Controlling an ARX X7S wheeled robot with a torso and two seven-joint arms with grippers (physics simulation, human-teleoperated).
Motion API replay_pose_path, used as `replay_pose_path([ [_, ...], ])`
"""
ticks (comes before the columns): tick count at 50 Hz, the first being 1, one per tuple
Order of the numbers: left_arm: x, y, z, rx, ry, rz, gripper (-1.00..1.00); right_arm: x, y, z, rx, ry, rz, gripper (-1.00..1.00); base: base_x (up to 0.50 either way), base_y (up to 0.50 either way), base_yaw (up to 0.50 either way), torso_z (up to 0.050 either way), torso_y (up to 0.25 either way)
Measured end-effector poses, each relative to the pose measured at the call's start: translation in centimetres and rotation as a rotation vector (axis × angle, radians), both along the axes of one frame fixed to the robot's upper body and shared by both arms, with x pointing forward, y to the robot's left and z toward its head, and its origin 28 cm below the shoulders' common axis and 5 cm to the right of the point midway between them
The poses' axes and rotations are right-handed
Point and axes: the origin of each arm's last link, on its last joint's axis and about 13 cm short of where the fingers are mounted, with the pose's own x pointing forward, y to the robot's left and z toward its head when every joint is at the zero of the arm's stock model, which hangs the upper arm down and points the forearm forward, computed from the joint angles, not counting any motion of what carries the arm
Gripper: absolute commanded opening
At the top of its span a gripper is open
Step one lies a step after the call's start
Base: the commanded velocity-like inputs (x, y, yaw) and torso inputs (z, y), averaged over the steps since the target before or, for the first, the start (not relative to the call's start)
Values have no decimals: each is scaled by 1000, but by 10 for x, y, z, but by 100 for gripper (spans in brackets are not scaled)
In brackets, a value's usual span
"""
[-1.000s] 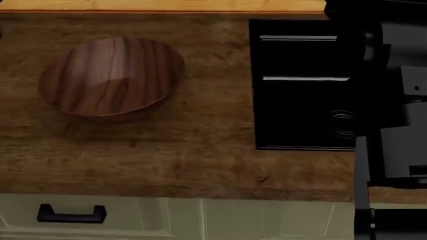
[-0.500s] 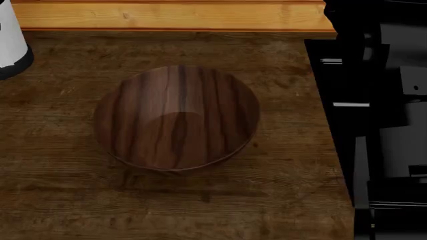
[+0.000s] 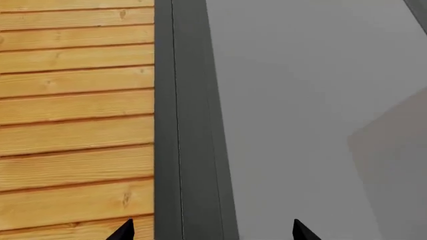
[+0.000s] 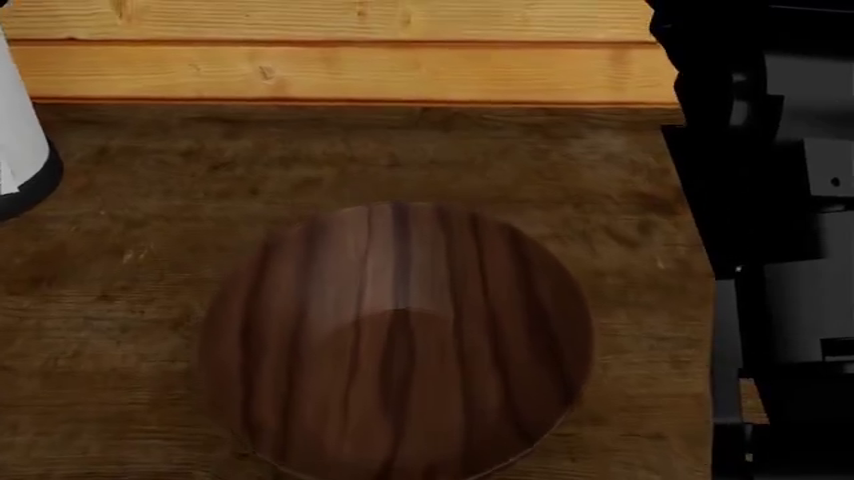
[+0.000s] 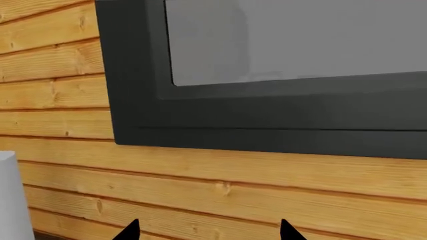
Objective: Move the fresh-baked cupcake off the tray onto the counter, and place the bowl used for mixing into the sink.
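Wooden bowl (image 4: 396,345) low in centre frame on the counter (image 4: 160,200), pine wall boards (image 4: 334,60) along the top. Left gripper (image 3: 212,232) and right gripper (image 5: 208,232) both spread wide, empty, facing wall and grey window frame (image 5: 133,100).

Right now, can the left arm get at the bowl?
Probably not without repositioning. The bowl sits unobstructed on the counter, but the left tool is open and aimed at wall boards and a grey frame, not downward.

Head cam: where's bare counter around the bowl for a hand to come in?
Bare counter runs between the bowl and the pine wall boards, and along the bowl's left below the white object. The right is tight: only a narrow strip before the robot's dark structure.
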Motion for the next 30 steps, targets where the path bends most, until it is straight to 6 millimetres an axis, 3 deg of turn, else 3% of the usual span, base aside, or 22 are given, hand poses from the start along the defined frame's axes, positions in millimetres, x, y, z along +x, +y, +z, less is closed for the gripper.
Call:
replay_pose_path([
  [9,0,0,-1,-4,1,-2,100,0,0,2,-10,5,1,100,289,0,0,0,1],
  [30,-1,0,0,-5,-1,-4,100,-3,-3,5,-33,43,-20,100,6,0,0,0,0],
])
